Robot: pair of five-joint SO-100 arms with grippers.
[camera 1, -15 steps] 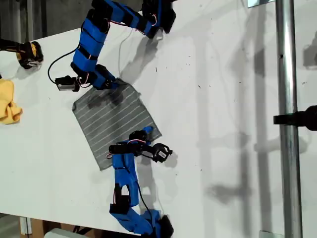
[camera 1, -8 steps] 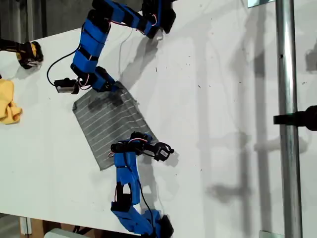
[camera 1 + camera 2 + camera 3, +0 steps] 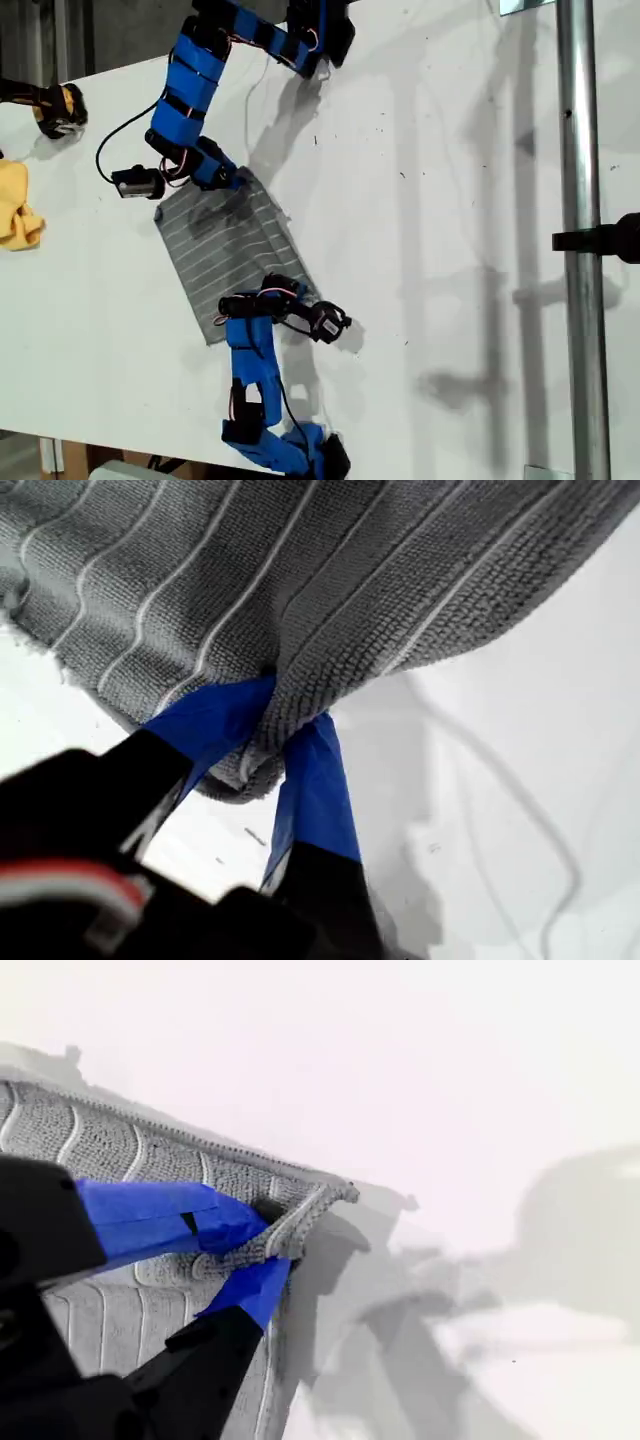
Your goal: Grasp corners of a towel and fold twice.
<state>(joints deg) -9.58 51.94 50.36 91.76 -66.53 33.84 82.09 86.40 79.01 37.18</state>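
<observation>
Exterior view showed a white tabletop (image 3: 450, 200) crossed by a metal pole (image 3: 578, 250) running from 12 to 6 o'clock near that view's 3 o'clock edge. Two blue arms worked over the surface, one arm (image 3: 185, 95) reaching in from 12 o'clock and another arm (image 3: 252, 370) rising from 6 o'clock. Between them lay the towel (image 3: 225, 245), grey with thin white stripes, set a little toward 9 o'clock of the exterior view's centre and turned so its corners pointed outward like a diamond. The cloth looked rumpled along the side facing 3 o'clock, where both arms met it. A yellow cloth (image 3: 15, 210) sat bunched at the exterior view's 9 o'clock edge, well apart from the towel.

First wrist view showed my first gripper (image 3: 275, 740), its blue tool pressed in on a bunched fold at the towel's edge, with the striped cloth spreading out beyond it and draping down over the pinch. Second wrist view showed my second gripper (image 3: 265, 1245), its tool pinching the towel just beside one hemmed corner (image 3: 335, 1192); that tip stuck out past the tool and curled up slightly, with its shadow on the bare tabletop beside it.
</observation>
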